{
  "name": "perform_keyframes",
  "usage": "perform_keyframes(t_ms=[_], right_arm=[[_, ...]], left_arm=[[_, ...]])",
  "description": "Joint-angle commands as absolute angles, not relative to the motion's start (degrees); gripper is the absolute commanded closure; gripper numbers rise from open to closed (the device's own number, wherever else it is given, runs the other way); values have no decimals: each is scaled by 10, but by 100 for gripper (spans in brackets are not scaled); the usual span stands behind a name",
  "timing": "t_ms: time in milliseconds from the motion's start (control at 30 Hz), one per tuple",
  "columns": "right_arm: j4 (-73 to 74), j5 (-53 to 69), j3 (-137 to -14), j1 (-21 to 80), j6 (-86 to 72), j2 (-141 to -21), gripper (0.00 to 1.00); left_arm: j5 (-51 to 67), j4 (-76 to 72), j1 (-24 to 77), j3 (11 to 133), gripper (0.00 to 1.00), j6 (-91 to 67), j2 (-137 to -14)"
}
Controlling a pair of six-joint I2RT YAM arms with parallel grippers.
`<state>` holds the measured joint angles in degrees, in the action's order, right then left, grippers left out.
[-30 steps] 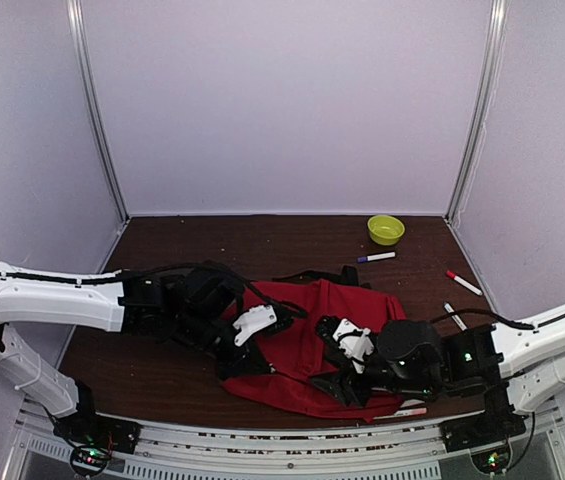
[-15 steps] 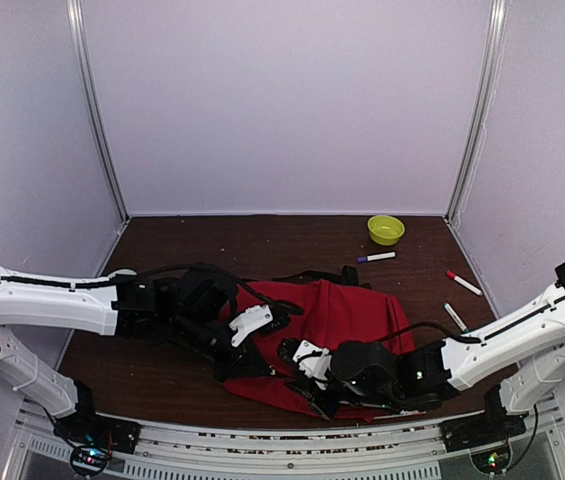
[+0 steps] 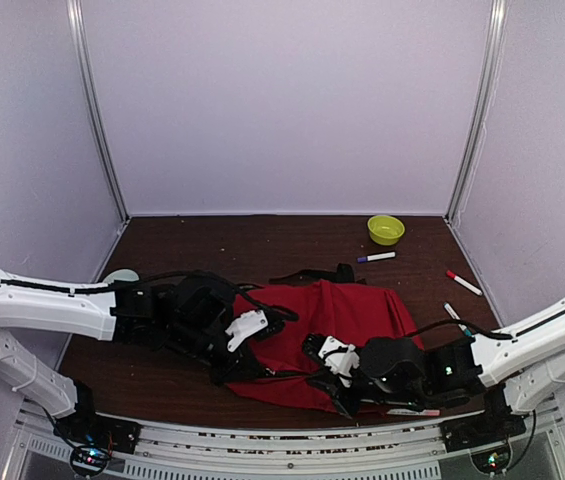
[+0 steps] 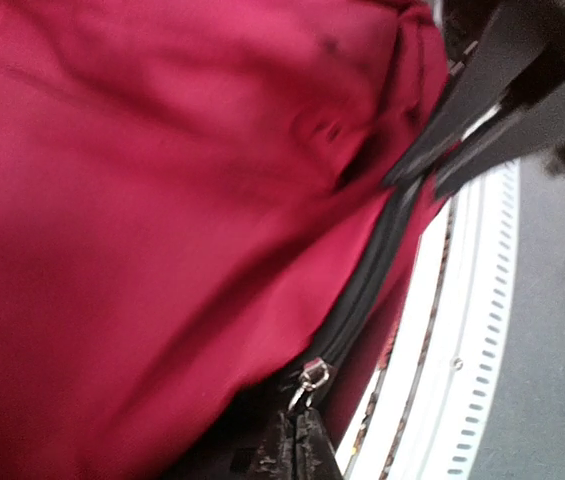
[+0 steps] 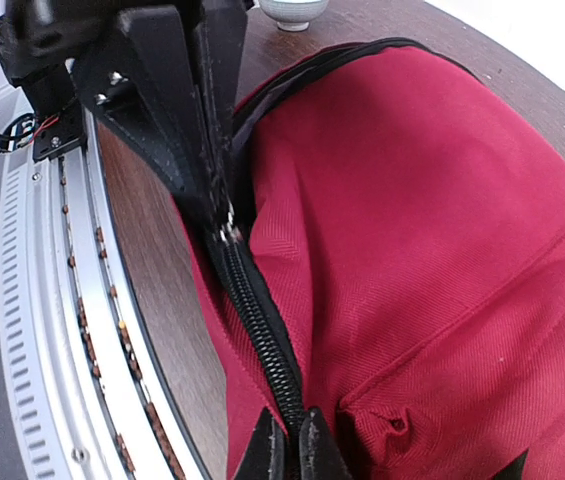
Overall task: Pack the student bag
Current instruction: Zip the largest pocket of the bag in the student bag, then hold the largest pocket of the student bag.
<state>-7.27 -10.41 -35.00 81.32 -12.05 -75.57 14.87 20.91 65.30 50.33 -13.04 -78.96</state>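
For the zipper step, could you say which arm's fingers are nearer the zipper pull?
Left. The left arm's fingers sit right at the zipper pull; the right arm's fingers pinch the student bag's zipper farther along.

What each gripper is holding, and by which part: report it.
Both hold the student bag by its black zipper: left gripper at the metal pull, right gripper further along the band.

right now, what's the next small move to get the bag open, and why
Probably slide the left end effector toward the right end effector, taking the zipper pull along. It is shut on the pull, the right one pinches the zipper further on, and the stretch between them on the student bag is zipped closed.
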Motion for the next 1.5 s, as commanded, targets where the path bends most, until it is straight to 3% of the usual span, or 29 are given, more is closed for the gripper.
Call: perform_keyframes(t_ms=[0,267,400,567,1100,1200,1467], right_arm=[[-7,-132,-318,816,-131,-688,100],[11,-137,-296,817,-133,-658,100],[14,-131,-310,817,-136,-669,100],[47,-121,-354,819,-138,-695,79],[14,-109,-385,822,-145,-711,44],[5,-101,-398,823,-137,-712,32],[-30,-116,-403,832,-103,-714,28]], left_arm=[[96,255,635,482,100,-122,-798],[70,293,597,489,100,-98,-786],[118,274,595,491,100,-95,-787],[153,251,603,507,100,-104,-785],[121,244,665,543,100,-145,-737],[114,234,681,549,100,-157,-738],[109,216,709,577,100,-175,-763]])
